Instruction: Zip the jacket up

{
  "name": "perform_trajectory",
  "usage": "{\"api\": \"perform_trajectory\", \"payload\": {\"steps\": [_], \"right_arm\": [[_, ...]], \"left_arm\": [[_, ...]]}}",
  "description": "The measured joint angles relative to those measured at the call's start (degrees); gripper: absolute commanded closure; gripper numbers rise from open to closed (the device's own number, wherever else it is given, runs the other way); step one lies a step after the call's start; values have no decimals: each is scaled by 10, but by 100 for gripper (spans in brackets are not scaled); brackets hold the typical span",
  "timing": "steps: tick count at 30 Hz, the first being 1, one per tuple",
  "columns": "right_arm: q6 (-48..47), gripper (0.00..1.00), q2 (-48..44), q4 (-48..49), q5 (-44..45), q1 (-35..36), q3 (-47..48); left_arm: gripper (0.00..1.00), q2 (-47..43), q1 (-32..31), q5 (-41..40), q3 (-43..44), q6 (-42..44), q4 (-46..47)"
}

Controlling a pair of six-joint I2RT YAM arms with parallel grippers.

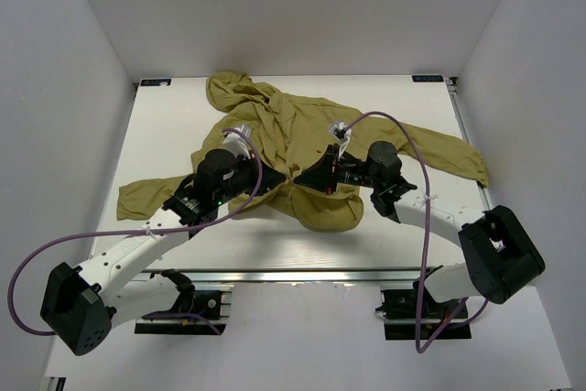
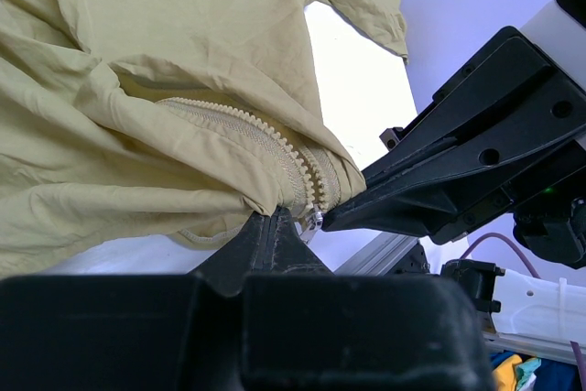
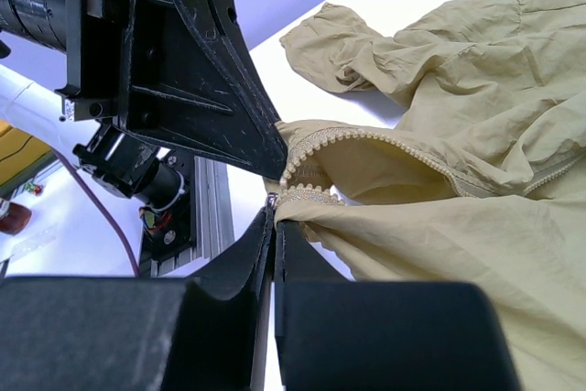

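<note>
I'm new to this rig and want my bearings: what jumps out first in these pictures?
A wrinkled olive jacket sprawls across the white table, with its sleeves flung out to both sides. At its near hem the two arms meet. The left end effector and the right end effector are each pinched shut on the fabric at the bottom of the zipper, whose toothed rows spread apart further up.

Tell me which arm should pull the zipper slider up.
Right, likely: the right hand, shut, sits at the silver slider of the olive-yellow thin-fabric jacket; the left hand pinches the hem beside it as anchor.
</note>
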Motion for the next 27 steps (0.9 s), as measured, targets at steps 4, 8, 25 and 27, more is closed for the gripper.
{"api": "perform_trajectory", "payload": {"steps": [4,8,25,27], "right_arm": [[2,100,-1,-1,2,0,0],[1,100,-6,-12,5,0,0],[-12,100,-7,-33,6,7,0],[-14,100,-7,-37,7,7,0]], "left_arm": [[100,0,0,0,0,0,-1],[100,-1,0,0,0,0,0],[100,-3,0,0,0,-3,0],[100,-3,0,0,0,-4,0]]}}
